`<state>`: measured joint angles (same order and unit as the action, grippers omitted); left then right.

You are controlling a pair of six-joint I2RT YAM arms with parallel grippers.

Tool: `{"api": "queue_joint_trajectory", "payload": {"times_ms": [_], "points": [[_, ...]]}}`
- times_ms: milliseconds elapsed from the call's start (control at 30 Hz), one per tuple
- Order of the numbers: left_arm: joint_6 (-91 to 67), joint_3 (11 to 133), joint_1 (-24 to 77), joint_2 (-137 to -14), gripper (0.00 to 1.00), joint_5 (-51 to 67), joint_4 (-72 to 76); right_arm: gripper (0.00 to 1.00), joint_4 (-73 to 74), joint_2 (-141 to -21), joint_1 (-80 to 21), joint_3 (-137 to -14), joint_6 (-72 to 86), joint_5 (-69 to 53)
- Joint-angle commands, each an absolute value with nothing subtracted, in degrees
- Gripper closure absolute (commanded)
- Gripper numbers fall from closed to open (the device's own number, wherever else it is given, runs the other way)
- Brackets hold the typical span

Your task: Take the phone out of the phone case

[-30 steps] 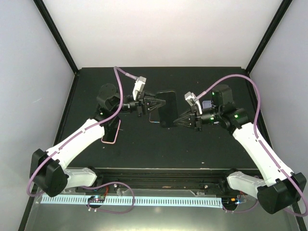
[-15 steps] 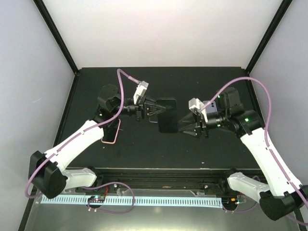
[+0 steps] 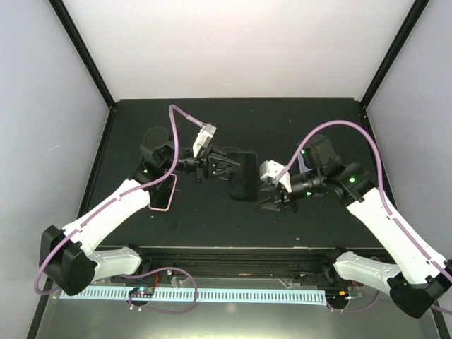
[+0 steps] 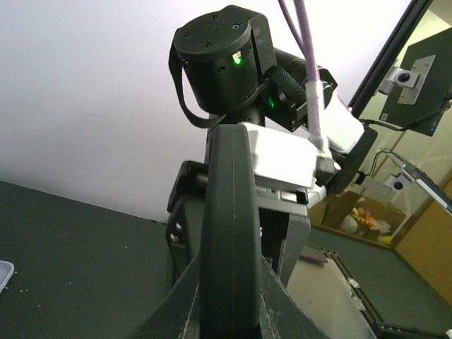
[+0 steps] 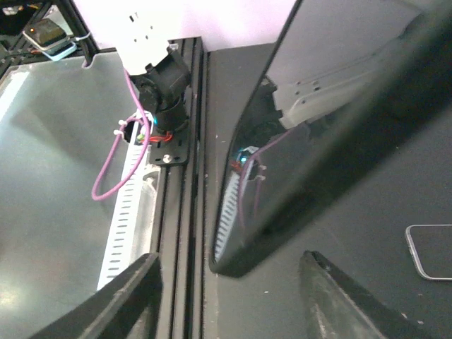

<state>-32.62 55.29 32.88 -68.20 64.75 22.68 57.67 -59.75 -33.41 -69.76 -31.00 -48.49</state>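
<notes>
Black and glossy, the phone (image 3: 244, 176) is pinched by the left claw (image 3: 229, 167) near the middle of the desk (image 3: 282, 226). The claw's two fingers are closed tight on the phone's left edge. In the left wrist view the phone (image 4: 227, 212) stands edge-on as a thin dark slab rising straight up between the fingers of the left claw (image 4: 226, 282). The right arm's wrist (image 4: 226, 56), with a small green light on it, shows directly behind it. The right claw (image 3: 265, 198) sits just beside the phone's near right corner with its fingers spread apart and nothing held. In the right wrist view the phone (image 5: 339, 106) slants across the frame, its face mirroring the white arm and purple cable. Its rounded lower corner hangs between the two open fingers of the right claw (image 5: 229, 258), and I cannot tell whether it touches either one. A pink-rimmed phone case (image 3: 162, 192) lies flat on the desk, well to the left of the phone and beside the left arm's forearm. A different item (image 5: 431, 251) shows as a pale rounded outline at the right edge of the right wrist view.
</notes>
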Motion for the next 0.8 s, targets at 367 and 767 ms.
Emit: {"api": "queue_joint_trajectory", "payload": {"times_ms": [367, 767], "points": [[-33.07, 56.05, 32.96, -65.92, 0.98, 66.63, 26.63, 0.8, 56.45, -59.77, -39.63, -70.62, -32.35, -42.53], [-38.99, 57.05, 33.95, -68.15, 0.99, 71.06, 30.21, 0.81, 60.89, -60.72, -41.28, -72.24, -42.66, -35.24]]}}
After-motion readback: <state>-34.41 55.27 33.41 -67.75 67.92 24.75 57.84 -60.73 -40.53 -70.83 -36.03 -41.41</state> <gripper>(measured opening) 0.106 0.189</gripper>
